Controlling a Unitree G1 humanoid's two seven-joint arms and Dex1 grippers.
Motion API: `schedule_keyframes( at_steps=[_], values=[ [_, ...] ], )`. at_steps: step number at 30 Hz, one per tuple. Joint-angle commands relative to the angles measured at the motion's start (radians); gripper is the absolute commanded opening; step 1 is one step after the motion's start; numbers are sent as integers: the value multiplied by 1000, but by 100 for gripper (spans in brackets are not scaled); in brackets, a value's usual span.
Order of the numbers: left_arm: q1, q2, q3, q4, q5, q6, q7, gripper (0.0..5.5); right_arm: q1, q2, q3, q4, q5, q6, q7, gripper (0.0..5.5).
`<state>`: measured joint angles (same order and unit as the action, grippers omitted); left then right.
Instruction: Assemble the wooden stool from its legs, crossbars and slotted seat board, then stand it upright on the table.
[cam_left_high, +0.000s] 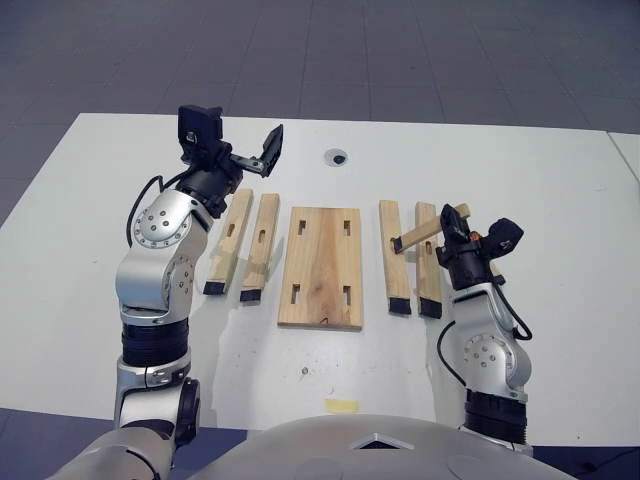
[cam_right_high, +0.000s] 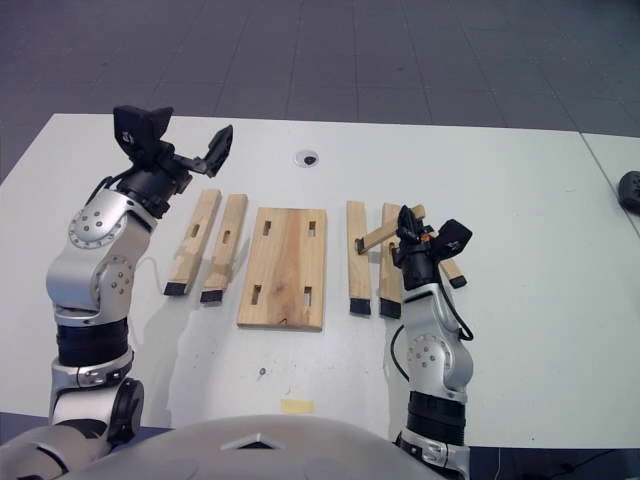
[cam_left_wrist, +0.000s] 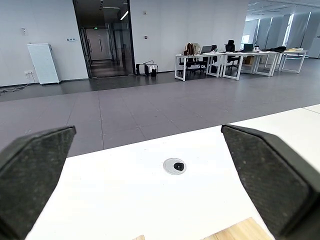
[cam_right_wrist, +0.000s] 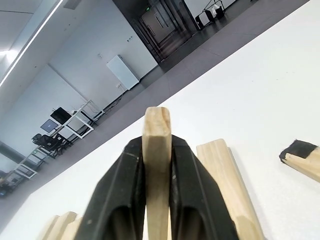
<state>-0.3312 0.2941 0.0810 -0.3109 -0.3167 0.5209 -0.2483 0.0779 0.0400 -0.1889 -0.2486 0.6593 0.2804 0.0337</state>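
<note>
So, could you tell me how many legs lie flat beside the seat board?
4. Far-left leg and near-left leg lie left of the seat board; near-right leg and far-right leg lie right. The right arm may hide others.

This is a large open-plan office. Grey carpet tiles run across a wide floor to plain white walls. Rows of white desks stand at the far side, carrying monitors with office chairs behind them. A dark glazed doorway opens onto a corridor, with a white cabinet beside it. The white table has a round cable grommet near its far edge.
</note>
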Motion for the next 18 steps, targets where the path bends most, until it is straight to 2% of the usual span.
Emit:
schedule_keyframes(
  at_steps=[1, 18],
  values=[
    [11, 9, -4, -8, 12, 10, -3, 540, -13, 2, -7, 26, -25, -16, 6, 41],
    [12, 2, -26, 3, 24, 7, -36, 540, -92, 19, -4, 34, -25, -11, 2, 41]
  ],
)
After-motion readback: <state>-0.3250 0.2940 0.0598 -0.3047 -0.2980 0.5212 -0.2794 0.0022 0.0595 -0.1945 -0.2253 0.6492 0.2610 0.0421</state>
